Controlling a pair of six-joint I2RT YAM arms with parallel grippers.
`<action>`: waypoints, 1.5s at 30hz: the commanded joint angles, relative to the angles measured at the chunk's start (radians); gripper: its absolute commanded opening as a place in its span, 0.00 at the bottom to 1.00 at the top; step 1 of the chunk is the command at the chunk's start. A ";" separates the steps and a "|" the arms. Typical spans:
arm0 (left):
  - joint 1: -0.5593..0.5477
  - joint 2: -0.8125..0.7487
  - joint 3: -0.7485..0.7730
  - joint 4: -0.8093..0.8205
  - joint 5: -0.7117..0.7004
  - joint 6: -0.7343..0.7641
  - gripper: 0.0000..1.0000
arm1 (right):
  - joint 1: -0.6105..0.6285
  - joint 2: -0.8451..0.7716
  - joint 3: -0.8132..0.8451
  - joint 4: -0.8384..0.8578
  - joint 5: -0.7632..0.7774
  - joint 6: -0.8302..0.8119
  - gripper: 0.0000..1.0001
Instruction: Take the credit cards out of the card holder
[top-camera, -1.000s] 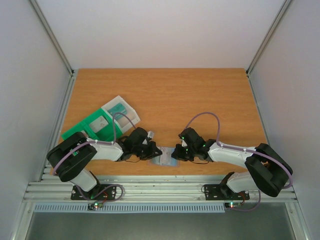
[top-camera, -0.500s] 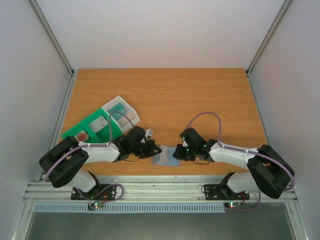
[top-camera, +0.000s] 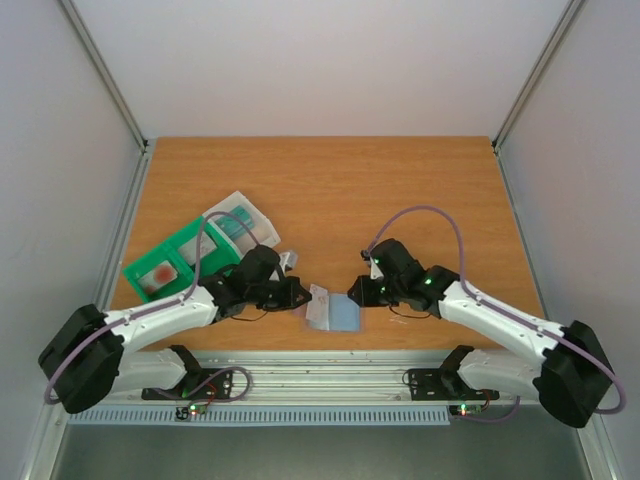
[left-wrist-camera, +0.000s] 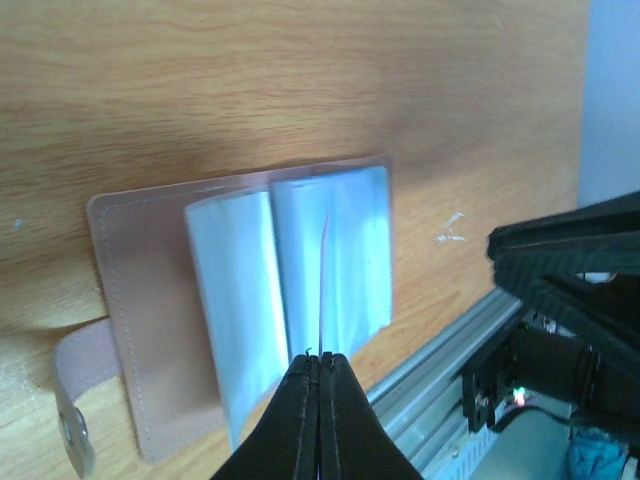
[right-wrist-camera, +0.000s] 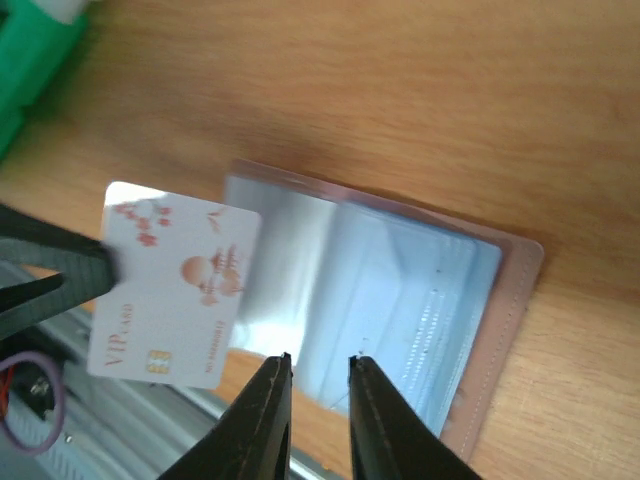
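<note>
Right wrist view: the open card holder (right-wrist-camera: 420, 300) lies flat just below the right gripper (right-wrist-camera: 310, 400) — barely parted, empty — while the left gripper (left-wrist-camera: 320, 365), clamped on a credit card (right-wrist-camera: 175, 300), hangs just left of it.

My left gripper (left-wrist-camera: 318, 385) has its black fingers pressed together on a thin pale card (left-wrist-camera: 324, 290), which I see edge-on, standing over the open, flat, pale pink stitched card holder (left-wrist-camera: 135, 300). The holder lies on the wooden table (left-wrist-camera: 300, 80) with its clear bluish plastic sleeves (left-wrist-camera: 235, 290) exposed and a snap strap (left-wrist-camera: 78, 360) at its left. The black right gripper (left-wrist-camera: 507, 265) shows at the right edge, above a grey metal rail (left-wrist-camera: 430, 360).
</note>
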 joint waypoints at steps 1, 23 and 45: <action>0.006 -0.073 0.068 -0.101 0.089 0.148 0.00 | 0.005 -0.076 0.090 -0.162 -0.045 -0.137 0.21; -0.016 -0.272 0.112 -0.111 0.466 0.269 0.00 | 0.003 -0.090 0.350 -0.383 -0.441 -0.354 0.53; -0.034 -0.266 0.095 -0.036 0.530 0.265 0.00 | 0.004 -0.029 0.315 -0.329 -0.637 -0.374 0.21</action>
